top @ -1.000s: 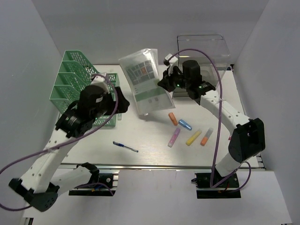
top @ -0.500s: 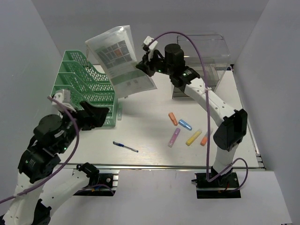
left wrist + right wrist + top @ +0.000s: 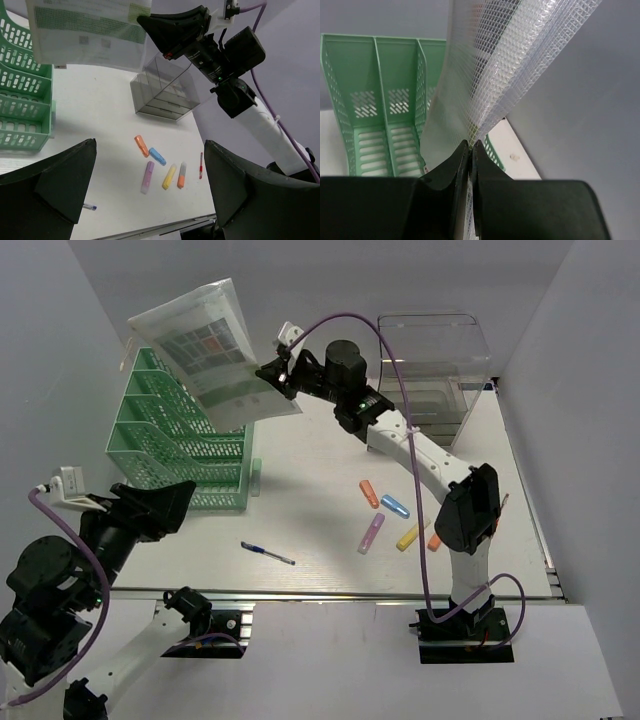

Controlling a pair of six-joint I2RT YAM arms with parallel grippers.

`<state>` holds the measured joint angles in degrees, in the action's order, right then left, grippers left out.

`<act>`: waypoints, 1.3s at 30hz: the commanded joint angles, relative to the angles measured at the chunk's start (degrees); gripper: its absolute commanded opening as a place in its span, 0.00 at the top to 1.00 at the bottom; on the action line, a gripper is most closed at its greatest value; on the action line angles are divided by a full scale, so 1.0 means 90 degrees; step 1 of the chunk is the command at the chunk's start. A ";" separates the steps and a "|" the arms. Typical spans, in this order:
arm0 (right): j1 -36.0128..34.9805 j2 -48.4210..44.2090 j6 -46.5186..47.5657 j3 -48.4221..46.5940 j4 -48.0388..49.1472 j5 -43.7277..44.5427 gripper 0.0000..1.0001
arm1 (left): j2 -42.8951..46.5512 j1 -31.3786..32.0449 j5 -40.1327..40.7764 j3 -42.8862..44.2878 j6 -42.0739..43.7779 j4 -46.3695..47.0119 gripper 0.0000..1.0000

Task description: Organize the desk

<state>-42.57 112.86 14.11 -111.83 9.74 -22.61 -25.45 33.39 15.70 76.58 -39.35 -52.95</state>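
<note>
My right gripper [image 3: 272, 373] is shut on a clear mesh document pouch [image 3: 205, 348] and holds it in the air above the green file rack [image 3: 170, 435]. In the right wrist view the pouch [image 3: 490, 65] is pinched between my fingers [image 3: 459, 165] with the rack [image 3: 380, 100] below. My left gripper [image 3: 165, 502] is open and empty, drawn back over the desk's front left. The white desk [image 3: 320, 520] holds several highlighters [image 3: 385, 505], a blue pen [image 3: 267, 553] and a red pen [image 3: 200, 165].
A clear plastic drawer box [image 3: 432, 360] stands at the back right, also in the left wrist view [image 3: 165, 90]. The silver rail [image 3: 330, 592] runs along the front edge. Grey walls close in both sides.
My right gripper has carried the pouch leftwards and up, from the desk's middle to above the green rack. My left arm has pulled back from the rack toward the front left.
</note>
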 commanded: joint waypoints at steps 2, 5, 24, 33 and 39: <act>-0.0124 -0.0245 0.0005 0.0209 0.1876 -0.0339 1.00 | -0.0180 0.0031 0.0042 -0.0022 -0.0081 0.0033 0.02; -0.0143 -0.0002 -0.0257 0.0189 0.2499 -0.0486 1.00 | -0.0306 0.0031 0.0023 -0.0022 -0.0061 0.0112 0.02; -0.0329 0.1601 -0.1089 -0.0974 0.3722 -0.0564 1.00 | -0.0414 0.0031 0.0188 0.0593 0.0495 -0.0230 0.02; -0.0602 0.1805 -0.1411 -0.0367 0.4524 -0.0174 1.00 | -0.0434 0.0031 0.0130 0.0525 0.0672 -0.0210 0.02; -0.0710 0.2030 -0.1509 -0.0269 0.4709 0.0197 1.00 | -0.0112 0.0031 0.0149 0.0242 0.0554 -0.0191 0.02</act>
<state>-48.42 130.67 1.65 -113.65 43.44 -24.58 -27.75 33.43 16.93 79.50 -34.37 -53.91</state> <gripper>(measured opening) 0.078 0.978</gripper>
